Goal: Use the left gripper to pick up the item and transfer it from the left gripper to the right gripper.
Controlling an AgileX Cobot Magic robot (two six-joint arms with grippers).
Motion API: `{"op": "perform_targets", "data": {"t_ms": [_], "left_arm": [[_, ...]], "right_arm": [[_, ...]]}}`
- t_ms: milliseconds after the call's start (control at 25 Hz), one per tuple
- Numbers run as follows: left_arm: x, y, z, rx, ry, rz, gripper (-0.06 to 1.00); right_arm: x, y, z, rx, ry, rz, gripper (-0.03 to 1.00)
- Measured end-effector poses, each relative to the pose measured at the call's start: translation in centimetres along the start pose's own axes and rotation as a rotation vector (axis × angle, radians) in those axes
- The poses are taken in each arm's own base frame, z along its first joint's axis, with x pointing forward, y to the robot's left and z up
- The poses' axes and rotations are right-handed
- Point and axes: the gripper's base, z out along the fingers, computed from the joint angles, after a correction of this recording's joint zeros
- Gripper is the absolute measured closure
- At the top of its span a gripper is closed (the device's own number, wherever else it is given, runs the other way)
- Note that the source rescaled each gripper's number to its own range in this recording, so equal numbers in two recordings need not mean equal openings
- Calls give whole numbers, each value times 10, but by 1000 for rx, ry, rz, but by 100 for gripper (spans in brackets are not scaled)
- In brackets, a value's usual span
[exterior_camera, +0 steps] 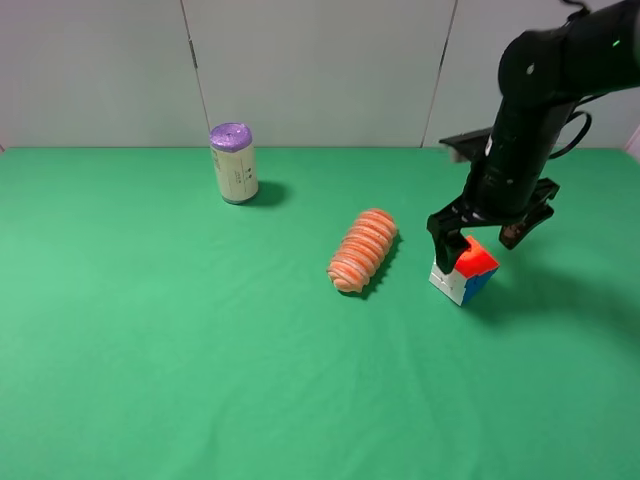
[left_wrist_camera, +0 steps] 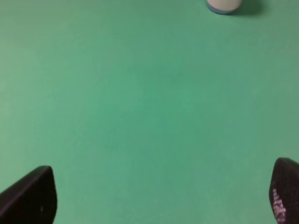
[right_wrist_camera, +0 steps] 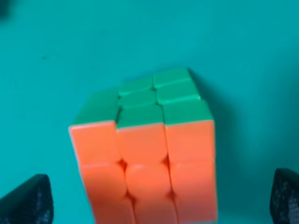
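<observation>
The item, a small puzzle cube (exterior_camera: pixel 465 268) with orange-red top, white and blue sides, rests on the green table at the right. In the right wrist view the cube (right_wrist_camera: pixel 145 154) shows orange and green faces. My right gripper (exterior_camera: pixel 478 238) is open just above it, a black finger on either side, not touching; its fingertips (right_wrist_camera: pixel 28 200) show at the lower corners. My left gripper (left_wrist_camera: pixel 163 193) is open and empty over bare green cloth. The left arm is out of the exterior high view.
An orange ribbed roll (exterior_camera: pixel 363 251) lies left of the cube. A purple-topped pale can (exterior_camera: pixel 233 163) stands at the back left; its base shows in the left wrist view (left_wrist_camera: pixel 224 5). The green table (exterior_camera: pixel 150 350) fills most of the view.
</observation>
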Motion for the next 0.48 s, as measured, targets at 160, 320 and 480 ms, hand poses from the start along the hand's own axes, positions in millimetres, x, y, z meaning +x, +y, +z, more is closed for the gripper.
{"op": "perform_targets", "data": {"t_ms": [160,320,480], "left_arm": [[0,0,0,0,0,0,18],[0,0,0,0,0,0,18],[0,0,0,0,0,0,18]], "right_arm": [[10,0,-37,7,-66,2,-3],[27,1,-77,14,-138,4,-3],[49,3,-118,23,-228,9,-3]]}}
